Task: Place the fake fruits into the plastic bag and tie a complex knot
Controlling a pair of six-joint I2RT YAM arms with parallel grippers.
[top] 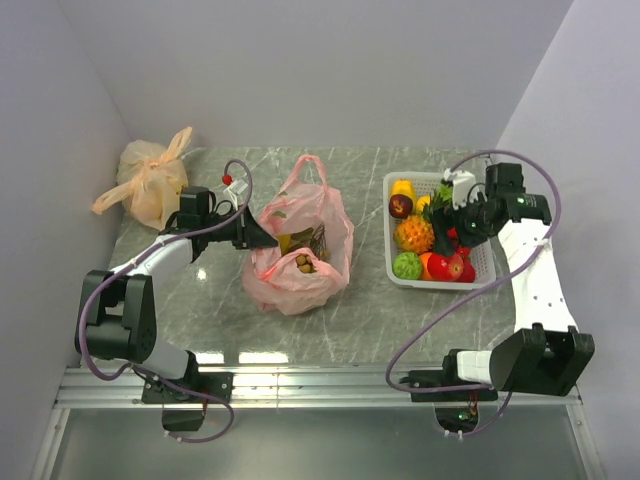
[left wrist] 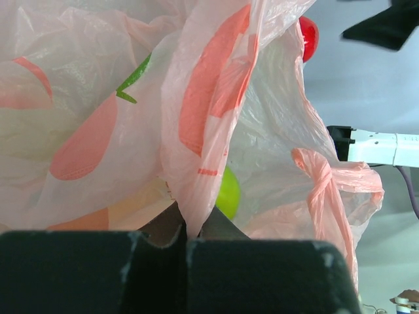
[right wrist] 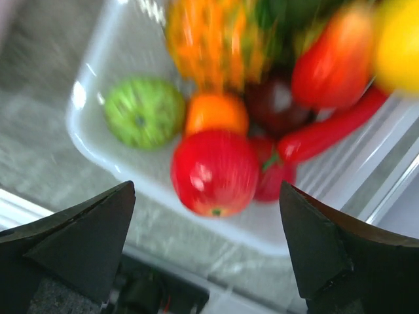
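left wrist: left gripper [left wrist: 185, 232] pinched thin translucent pink plastic bag [left wrist: 216, 98], likely propping its mouth; my right gripper [right wrist: 207, 216] gaped above glossy fake fruits [right wrist: 215, 170] in white basket [right wrist: 98, 140].

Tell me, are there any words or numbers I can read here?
None can be read: no words, numbers or labels show.
The pink plastic bag has printed orange-red patches and a green mark, but those are shapes, not letters; a tiny red mark below them is too small to read.
The white basket, fake fruits and pale orange knotted bag carry no writing.
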